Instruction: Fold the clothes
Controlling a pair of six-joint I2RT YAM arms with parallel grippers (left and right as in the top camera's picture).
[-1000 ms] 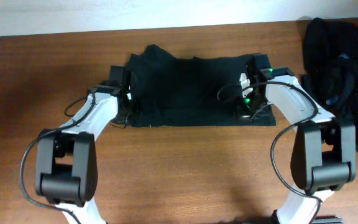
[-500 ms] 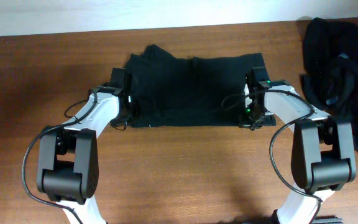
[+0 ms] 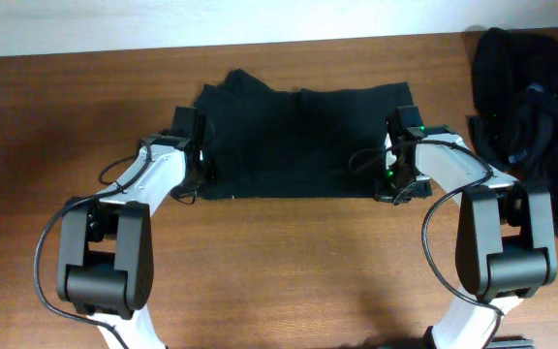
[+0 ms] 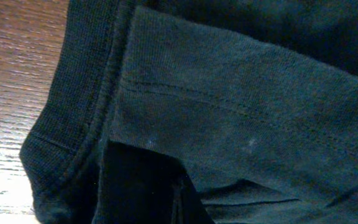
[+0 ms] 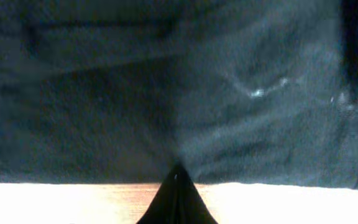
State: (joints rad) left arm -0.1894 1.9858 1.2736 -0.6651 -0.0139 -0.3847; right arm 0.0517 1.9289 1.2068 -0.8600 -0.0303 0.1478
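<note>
Brown wooden table [image 3: 279,281], seen from overhead, with a white strip along 12 o'clock.

- Clothes, 2 lots: one black T-shirt [image 3: 294,145], folded into a wide band just toward 12 o'clock of centre, and one dark heap [image 3: 526,126] at 2 to 3 o'clock, well apart from it. The number of pieces in the heap cannot be told.
- Arms, 2: rising from 7 and 5 o'clock to the band's two ends.
- Left gripper [image 4: 166,199]: fingers pressed together at the 9 o'clock hem. Whether cloth is caught cannot be told.
- Right gripper [image 5: 176,186]: pinching the 6 o'clock hem, creases running to its tip.
- Change since a second ago: the right arm has moved a little toward 6 o'clock and the band's 3 o'clock end is where it was. The left arm is much as it was.
- Black cable [image 3: 361,155]: loops over the cloth.
</note>
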